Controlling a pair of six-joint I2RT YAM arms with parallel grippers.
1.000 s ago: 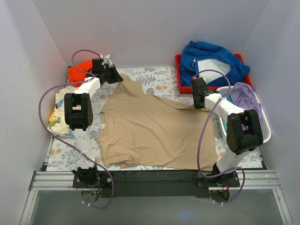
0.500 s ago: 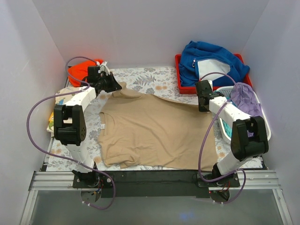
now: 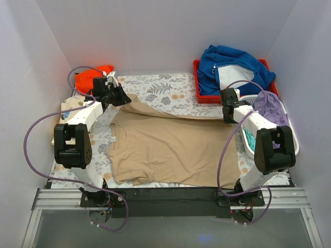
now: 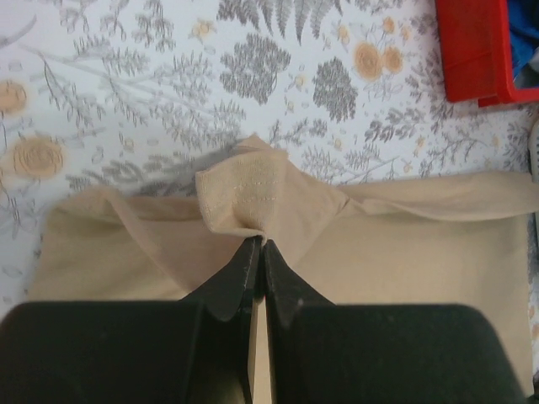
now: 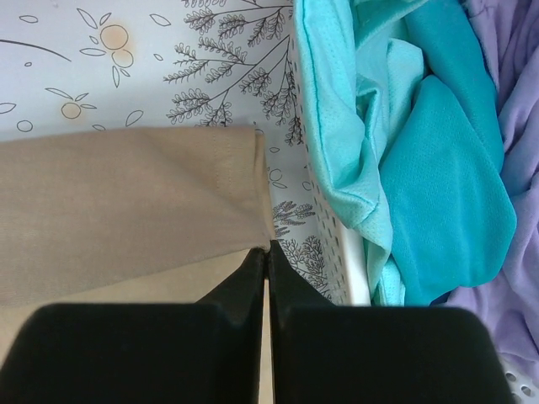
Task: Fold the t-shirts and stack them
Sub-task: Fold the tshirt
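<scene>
The tan t-shirt point(image 3: 170, 147) lies spread on the floral table cover, its far edge stretched between my two grippers. My left gripper point(image 3: 123, 98) is shut on its far left corner, seen as a bunched fold point(image 4: 244, 198) in the left wrist view. My right gripper point(image 3: 227, 114) is shut on its far right corner point(image 5: 253, 227), next to the white basket. The orange t-shirt point(image 3: 90, 77) lies at the far left. The cream dinosaur-print t-shirt point(image 3: 66, 111) lies at the left edge, partly behind the left arm.
A red tray point(image 3: 199, 88) at the back right holds the blue fleece point(image 3: 232, 67). A white basket point(image 3: 289, 139) on the right holds teal point(image 5: 438, 151) and purple point(image 3: 269, 106) clothes. White walls enclose the table.
Both grippers have moved outward and away from each other with the shirt's far corners, pulling the raised far edge taut across the table.
</scene>
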